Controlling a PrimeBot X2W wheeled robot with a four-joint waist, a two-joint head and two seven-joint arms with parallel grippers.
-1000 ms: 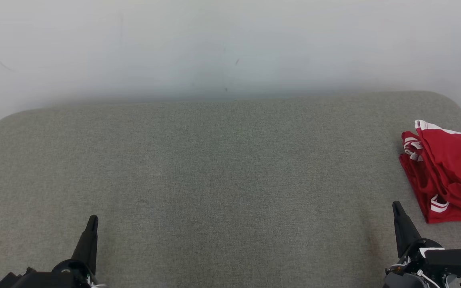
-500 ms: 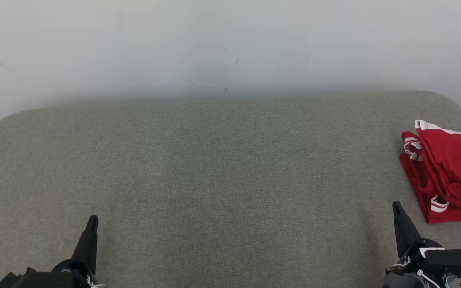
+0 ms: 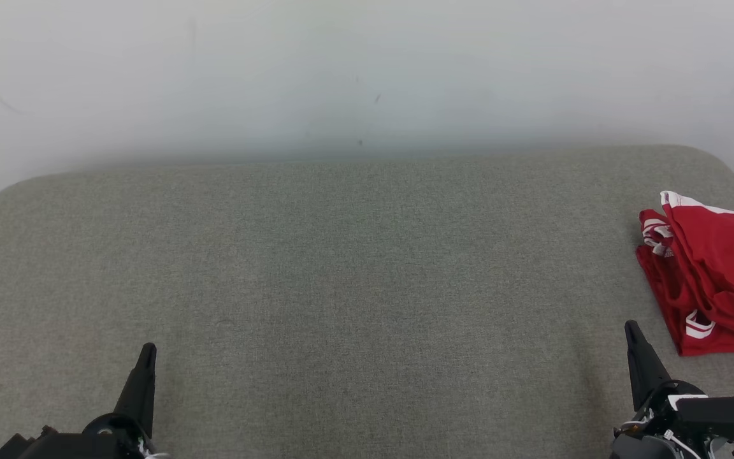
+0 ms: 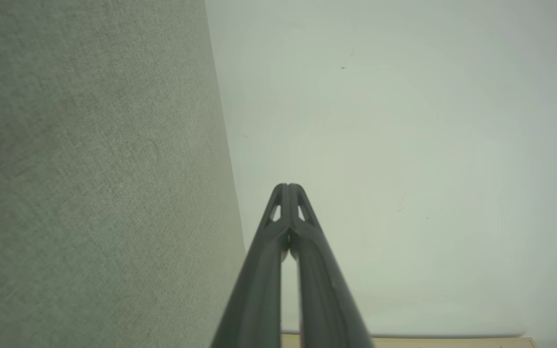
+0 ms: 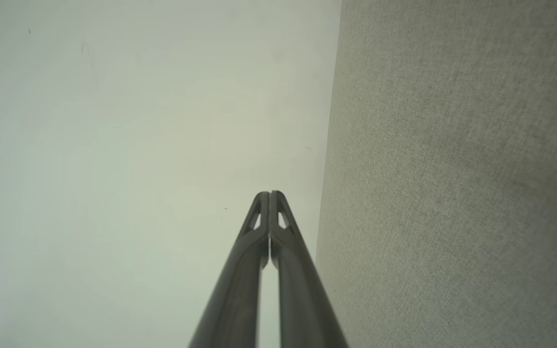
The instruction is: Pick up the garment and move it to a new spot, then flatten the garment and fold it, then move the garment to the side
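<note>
Left end effector (image 3: 148, 349) and right end effector (image 3: 629, 326) sit low at the near edge of the grey fabric worktop (image 3: 341, 268). Each has its two dark fingers pressed together on nothing, pointing toward the pale wall (image 3: 341, 76); both wrist views show the same closed tips against wall and fabric. Parked wide apart like this, they probably leave the middle of the worktop open to the head camera, which reads as a resting stance rather than a reach.

The red garment (image 3: 717, 274), trimmed in white, lies at the far right of the worktop, just beyond the right end effector and apart from it. It is bunched in loose layers, and part of it runs past the picture's right edge. A heap off to the side fits two readings: one lying at the edge to be lifted to a new spot, or one roughly folded and set aside. Its layers look uneven rather than squared, but the hidden part leaves that unsettled.
</note>
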